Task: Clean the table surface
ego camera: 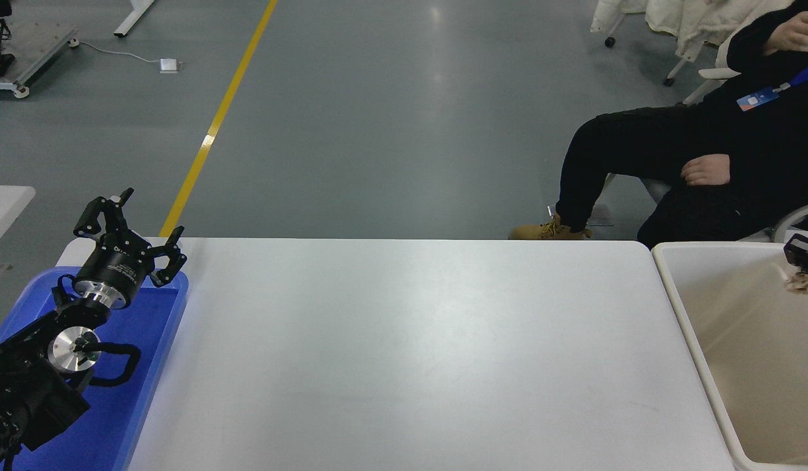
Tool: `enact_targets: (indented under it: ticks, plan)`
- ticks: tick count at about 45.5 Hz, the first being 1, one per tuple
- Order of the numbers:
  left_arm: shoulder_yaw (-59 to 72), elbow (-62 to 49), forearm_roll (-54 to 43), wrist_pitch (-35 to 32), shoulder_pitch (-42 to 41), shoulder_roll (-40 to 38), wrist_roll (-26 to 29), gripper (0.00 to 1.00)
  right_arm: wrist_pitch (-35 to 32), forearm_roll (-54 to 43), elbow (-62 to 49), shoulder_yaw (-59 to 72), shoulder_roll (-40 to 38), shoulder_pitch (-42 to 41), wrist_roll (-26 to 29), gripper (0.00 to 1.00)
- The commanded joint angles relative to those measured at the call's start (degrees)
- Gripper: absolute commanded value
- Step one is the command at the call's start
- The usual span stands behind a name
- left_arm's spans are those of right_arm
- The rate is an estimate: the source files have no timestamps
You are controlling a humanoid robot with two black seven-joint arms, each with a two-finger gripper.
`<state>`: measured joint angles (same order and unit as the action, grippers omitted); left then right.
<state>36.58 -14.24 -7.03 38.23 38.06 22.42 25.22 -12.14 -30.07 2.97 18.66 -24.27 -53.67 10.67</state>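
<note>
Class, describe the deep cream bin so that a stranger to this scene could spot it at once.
Start at the white table surface. Follow it to its right end, where the cream bin stands against it. Unlike the flat blue tray at the left end, it is deep, pale and high-walled.

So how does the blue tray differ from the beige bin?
The blue tray is flat with a low rim and sits at the table's left end; the beige bin is deep-walled and stands at the right end. The parked left gripper hangs over the tray with open jaws; the right gripper is over the bin's far corner, above a crumpled brownish wad. Both are plastic-looking containers flanking the table surface.
</note>
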Motion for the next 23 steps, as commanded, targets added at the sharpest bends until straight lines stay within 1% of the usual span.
enact_targets:
  ticks: [1,4,7,14,23]
  plan:
    - [0.0,0.0,0.0,-0.1,0.0,0.0,0.0,1.00,20.3,0.2,-3.2,-1.6,8.2,9.3,-0.1,0.00]
    - [0.0,0.0,0.0,-0.1,0.0,0.0,0.0,1.00,24.6,1.3,-3.2,-1.7,9.7,11.0,-0.1,0.00]
    - [0.0,0.0,0.0,-0.1,0.0,0.0,0.0,1.00,26.8,4.0,-3.1,-1.7,10.7,12.6,-0.2,0.00]
    - [0.0,0.0,0.0,-0.1,0.0,0.0,0.0,1.00,28.1,11.9,-3.1,-1.6,12.9,13.8,-0.4,0.00]
    - [0.0,0.0,0.0,-0.1,0.0,0.0,0.0,1.00,29.5,12.9,-3.1,-1.7,13.4,13.7,-1.7,0.00]
